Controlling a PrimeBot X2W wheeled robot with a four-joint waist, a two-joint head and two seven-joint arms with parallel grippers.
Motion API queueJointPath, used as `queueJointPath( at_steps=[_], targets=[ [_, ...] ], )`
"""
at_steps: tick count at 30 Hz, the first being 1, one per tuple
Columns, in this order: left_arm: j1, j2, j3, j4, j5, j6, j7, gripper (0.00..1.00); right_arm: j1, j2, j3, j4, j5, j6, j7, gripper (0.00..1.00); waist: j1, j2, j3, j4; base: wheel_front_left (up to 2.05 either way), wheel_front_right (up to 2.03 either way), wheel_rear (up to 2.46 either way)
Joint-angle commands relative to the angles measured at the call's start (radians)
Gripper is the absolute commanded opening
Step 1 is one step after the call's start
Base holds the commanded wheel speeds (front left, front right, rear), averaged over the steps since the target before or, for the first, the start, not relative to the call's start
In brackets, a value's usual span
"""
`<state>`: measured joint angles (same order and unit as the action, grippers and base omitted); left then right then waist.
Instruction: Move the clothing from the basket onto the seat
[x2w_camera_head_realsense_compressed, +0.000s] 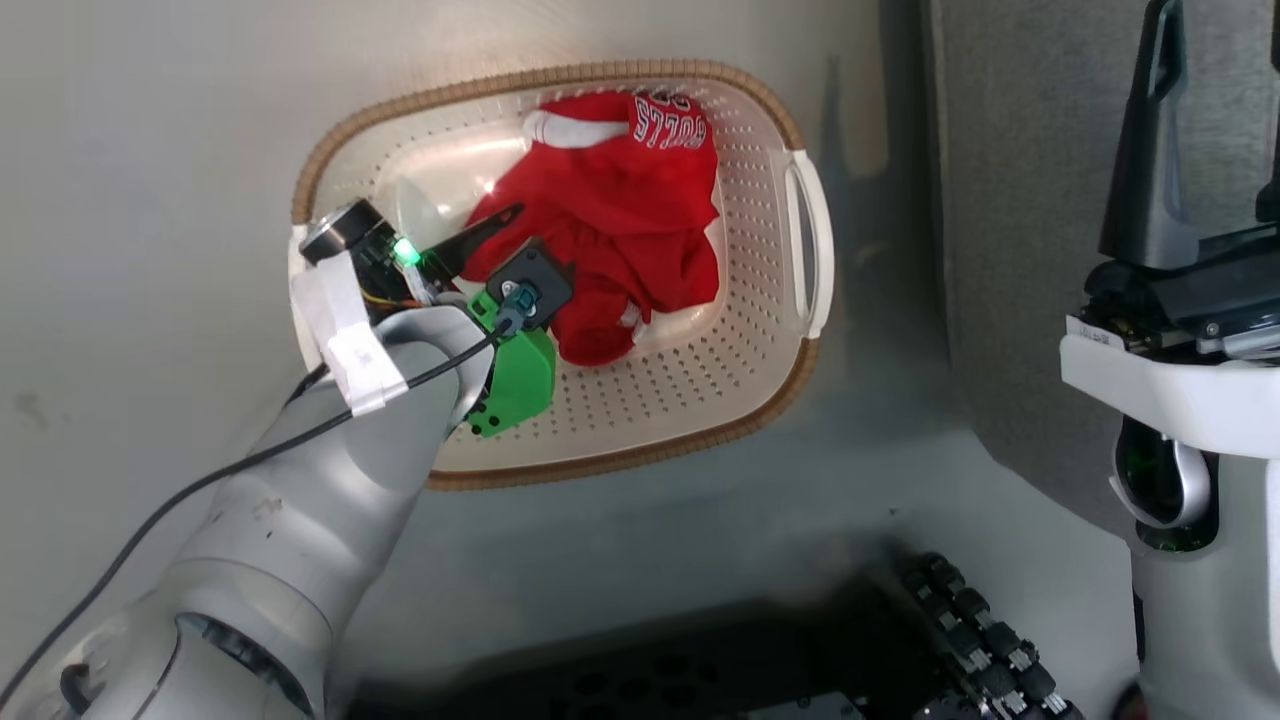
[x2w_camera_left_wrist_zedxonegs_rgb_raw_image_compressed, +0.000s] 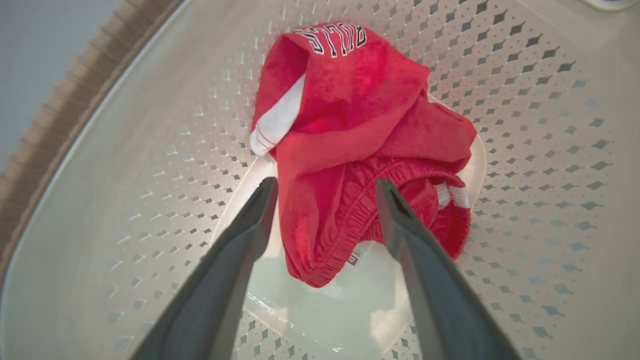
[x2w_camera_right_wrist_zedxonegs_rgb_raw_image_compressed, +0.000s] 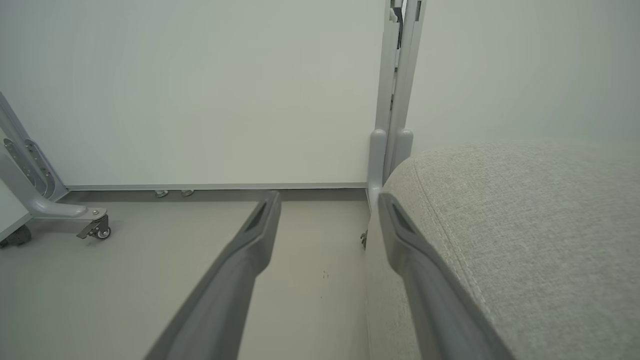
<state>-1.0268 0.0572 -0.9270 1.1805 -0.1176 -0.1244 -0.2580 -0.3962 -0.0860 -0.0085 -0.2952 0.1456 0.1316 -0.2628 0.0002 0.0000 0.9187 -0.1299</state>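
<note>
Left claw (x2w_camera_left_wrist_zedxonegs_rgb_raw_image_compressed: 326, 184) spread wide, empty, aimed at red clothing (x2w_camera_left_wrist_zedxonegs_rgb_raw_image_compressed: 360, 125) in basket (x2w_camera_left_wrist_zedxonegs_rgb_raw_image_compressed: 125, 150), ready for gripping. Right claw (x2w_camera_right_wrist_zedxonegs_rgb_raw_image_compressed: 329, 197) wide, empty, parked beside seat (x2w_camera_right_wrist_zedxonegs_rgb_raw_image_compressed: 525, 225).

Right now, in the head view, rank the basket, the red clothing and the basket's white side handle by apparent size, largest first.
1. The basket, largest, though the left arm covers part of it.
2. The clothing, heaped inside it.
3. The white handle, clearly smallest.
</note>
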Motion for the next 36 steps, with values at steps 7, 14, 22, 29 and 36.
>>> queueJointPath(
  at_steps=[7,14,22,29,36],
  targets=[
    [-0.099,-0.002,-0.059,0.044,0.053,0.042,-0.007,1.0,-0.017,-0.011,0.023,-0.035,-0.014,-0.002,-0.003,1.0,-0.0002,0.0,0.142,-0.015,0.0,0.0,0.0],
    [-0.147,-0.005,-0.115,0.075,0.105,0.123,0.004,1.0,-0.019,-0.009,0.04,-0.032,-0.011,-0.002,-0.003,1.0,-0.0002,0.0,0.165,-0.025,0.0,0.0,0.0],
    [-0.184,-0.006,-0.127,0.096,0.094,0.166,0.018,1.0,-0.025,-0.002,0.048,-0.032,0.001,-0.002,-0.003,1.0,-0.0002,0.0,0.188,-0.046,0.0,0.0,0.0],
    [-0.193,0.006,-0.159,0.103,0.107,0.144,0.009,0.0,-0.022,0.001,0.046,-0.024,0.003,-0.002,-0.003,1.0,-0.0002,0.0,0.185,-0.06,0.0,0.0,0.0],
    [-0.153,0.0,-0.149,0.035,0.077,0.158,-0.008,0.0,-0.032,0.002,0.042,-0.005,0.002,-0.002,-0.003,1.0,-0.0002,0.0,0.125,-0.036,0.0,0.0,0.0]
  ],
)
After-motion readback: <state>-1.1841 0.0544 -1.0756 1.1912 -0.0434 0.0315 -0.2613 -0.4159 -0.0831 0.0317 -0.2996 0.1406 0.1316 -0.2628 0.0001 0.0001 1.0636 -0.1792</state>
